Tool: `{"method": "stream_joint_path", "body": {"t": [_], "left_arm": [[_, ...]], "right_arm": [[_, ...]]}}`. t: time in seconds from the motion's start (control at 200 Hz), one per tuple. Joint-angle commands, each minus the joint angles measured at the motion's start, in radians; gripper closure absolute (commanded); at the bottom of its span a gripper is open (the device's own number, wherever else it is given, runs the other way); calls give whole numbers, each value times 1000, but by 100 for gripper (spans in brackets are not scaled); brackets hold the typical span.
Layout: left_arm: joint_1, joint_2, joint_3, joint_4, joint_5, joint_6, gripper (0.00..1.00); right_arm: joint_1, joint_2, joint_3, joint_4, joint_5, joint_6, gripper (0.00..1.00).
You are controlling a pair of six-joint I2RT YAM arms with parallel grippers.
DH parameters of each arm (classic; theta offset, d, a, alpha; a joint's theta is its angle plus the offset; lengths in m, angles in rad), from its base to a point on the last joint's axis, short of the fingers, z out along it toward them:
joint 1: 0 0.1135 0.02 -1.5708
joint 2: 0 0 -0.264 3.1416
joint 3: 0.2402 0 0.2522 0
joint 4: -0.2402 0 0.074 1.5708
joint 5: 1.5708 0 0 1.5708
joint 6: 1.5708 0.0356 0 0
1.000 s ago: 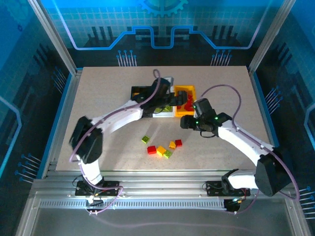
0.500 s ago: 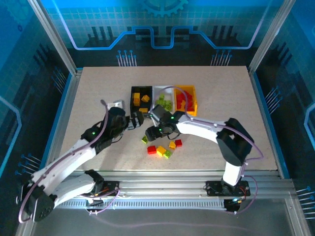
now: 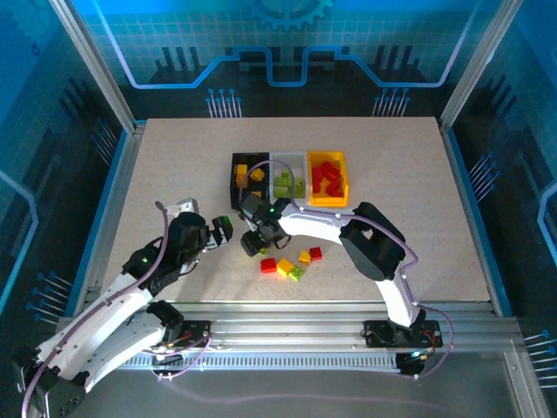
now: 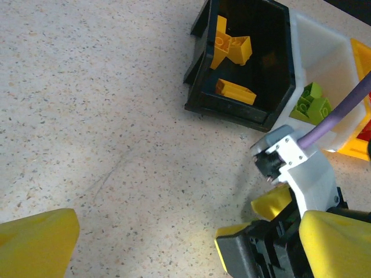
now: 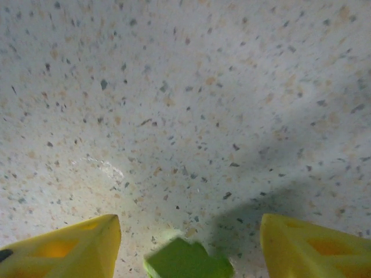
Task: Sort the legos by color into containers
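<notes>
One green lego [image 5: 188, 262] between spread right fingers [image 5: 66, 246], untouched, left fingers [image 4: 35, 240] wide, empty

The speckled beige table [image 3: 174, 165] carries three bins in a row just beyond the right gripper [image 3: 252, 243], on its far side from the arm bases: a black bin [image 3: 236, 179], which also lies ahead of the left gripper [image 3: 222, 232], then a white bin [image 3: 288, 157] and a yellow-orange bin [image 3: 328, 202]. A lime green brick [image 5: 188, 262] lies flat on the tabletop between the right gripper's fingers, a gap on each side. Five loose bricks [image 3: 285, 266], red, yellow, green and orange, sit clustered just beside that gripper, toward the bases.
</notes>
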Motion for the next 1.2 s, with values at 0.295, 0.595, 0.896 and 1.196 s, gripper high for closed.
{"method": "stream_joint_path", "body": {"t": [0.295,0.595,0.896,1.196], "left_arm": [[15,-2,14,-22,-23,-19,1],[15,19,6,2,-1,-20,1],[14,21,-6,5,3,-22,1],[15,-12,-23,-8,-2,-15,1]], "right_arm": [[13,-11,-8,-31,50,12,63],[-58,-141,-69,22,64,72,64],[-37,-132,-34,-141,9,180,26],[13,-83,10,-228,56,272,27]]}}
